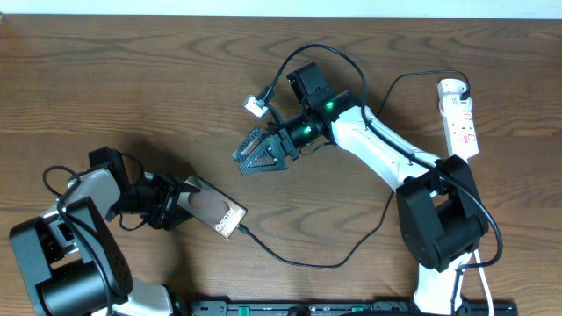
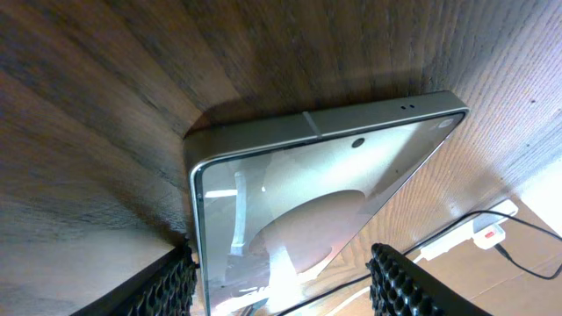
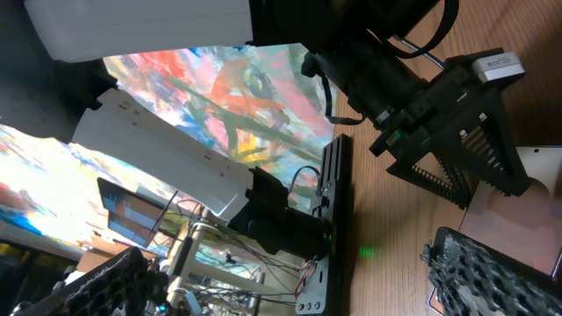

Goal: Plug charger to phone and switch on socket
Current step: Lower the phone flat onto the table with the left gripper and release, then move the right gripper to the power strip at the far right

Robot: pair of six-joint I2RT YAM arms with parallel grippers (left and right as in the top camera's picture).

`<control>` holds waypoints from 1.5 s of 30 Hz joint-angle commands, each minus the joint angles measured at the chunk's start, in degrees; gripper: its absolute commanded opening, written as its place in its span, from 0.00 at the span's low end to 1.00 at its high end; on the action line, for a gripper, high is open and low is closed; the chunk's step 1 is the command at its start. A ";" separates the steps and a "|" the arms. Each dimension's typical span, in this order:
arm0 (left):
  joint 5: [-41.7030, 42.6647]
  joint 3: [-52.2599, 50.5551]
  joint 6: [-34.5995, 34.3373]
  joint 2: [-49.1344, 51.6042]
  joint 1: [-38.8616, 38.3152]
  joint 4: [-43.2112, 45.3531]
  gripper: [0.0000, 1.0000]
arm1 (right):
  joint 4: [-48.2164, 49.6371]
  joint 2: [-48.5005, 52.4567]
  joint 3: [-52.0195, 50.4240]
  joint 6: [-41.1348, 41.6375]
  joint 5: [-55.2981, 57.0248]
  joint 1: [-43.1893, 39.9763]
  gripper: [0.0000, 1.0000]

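The phone (image 1: 217, 211) lies flat on the table at lower left, its glossy face up; it fills the left wrist view (image 2: 299, 211). The charger's thin black cable (image 1: 299, 261) runs from the phone's lower-right end across the table and up to the white socket (image 1: 461, 118) at the far right. My left gripper (image 1: 176, 204) straddles the phone's upper-left end; one finger touches its edge, and a gap shows at the other. My right gripper (image 1: 263, 156) is wide open and empty above the table's middle, well left of the socket.
A small white camera with a thick black robot cable is mounted by the right wrist. The right arm's base (image 1: 439, 219) stands at lower right, below the socket. A black rail (image 1: 351, 307) runs along the front edge.
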 commanded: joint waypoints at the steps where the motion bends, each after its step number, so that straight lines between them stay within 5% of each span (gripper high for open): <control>1: -30.36 -2.32 3.74 5.44 0.48 4.39 0.66 | -0.04 -0.66 0.90 -0.28 -0.85 0.31 0.99; 13: -30.29 7.17 3.89 1.49 0.46 3.89 0.74 | -0.04 -0.66 0.90 -0.59 -0.76 0.31 0.99; 22: -22.67 19.47 15.69 -13.55 -0.42 -2.89 0.75 | -0.96 -0.66 0.90 -0.63 5.75 0.22 0.99; 32: -22.16 27.47 22.69 -28.83 -13.49 -13.79 0.82 | -0.28 -0.68 3.06 6.88 18.21 -7.52 0.99; 36: -22.16 27.47 22.73 -32.30 -19.93 -13.57 0.93 | -7.54 -1.01 9.53 7.21 21.11 -14.97 0.99; 41: -22.16 27.45 22.71 -33.64 -26.27 -12.90 0.94 | -32.87 -1.09 28.30 0.55 44.26 -24.70 0.99; 45: -22.16 27.23 22.71 -33.29 -27.15 -12.85 0.94 | -42.51 -1.09 39.41 0.59 62.66 -30.14 0.99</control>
